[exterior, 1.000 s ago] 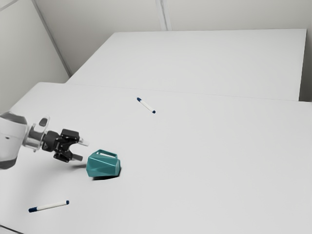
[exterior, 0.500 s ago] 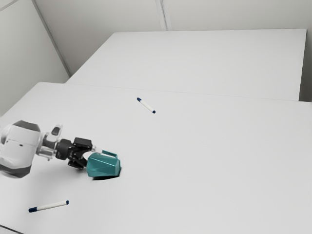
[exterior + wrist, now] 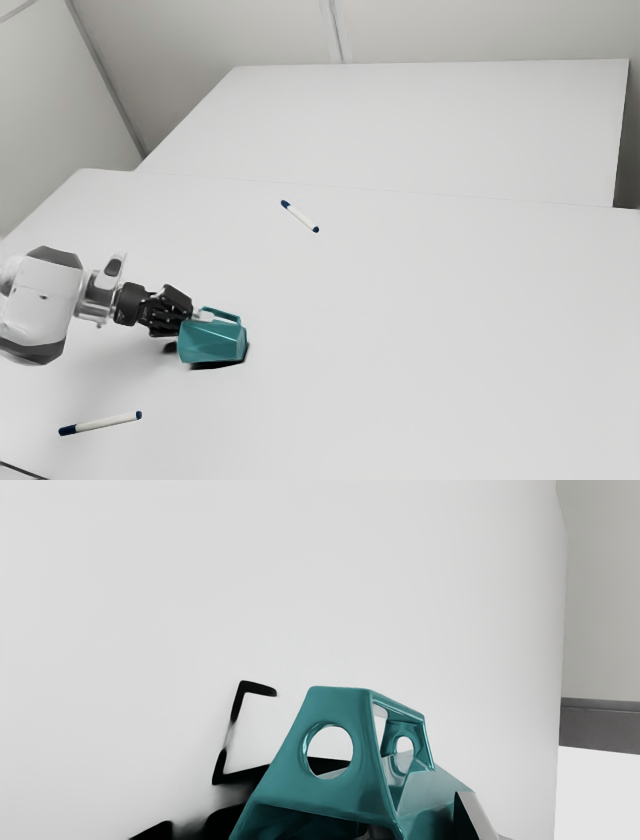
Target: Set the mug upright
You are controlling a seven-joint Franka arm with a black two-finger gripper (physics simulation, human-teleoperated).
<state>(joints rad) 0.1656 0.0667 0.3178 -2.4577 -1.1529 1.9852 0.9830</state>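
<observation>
Your gripper [image 3: 203,317] has closed since the earlier frame and appears to pinch the mug [image 3: 212,343] at its mouth end, lower left of the exterior frame. Mug remains on its side. Remaining: lift, rotate mouth-up, lower, release.

On the white, flat counter [image 3: 430,340], the faceted teal mug [image 3: 212,345] lies on its side in the exterior view's left part. Its mouth faces the black two-finger claw [image 3: 204,317], which is at the mug's left end in that view, and its handle is on the side away from the near marker. That slim white-and-blue marker [image 3: 102,423] lies nearer than the mug and to its left. Another slim white-and-blue marker [image 3: 300,216] lies farther off, to the mug's right. A broad white slab [image 3: 430,120] extends behind the counter.
</observation>
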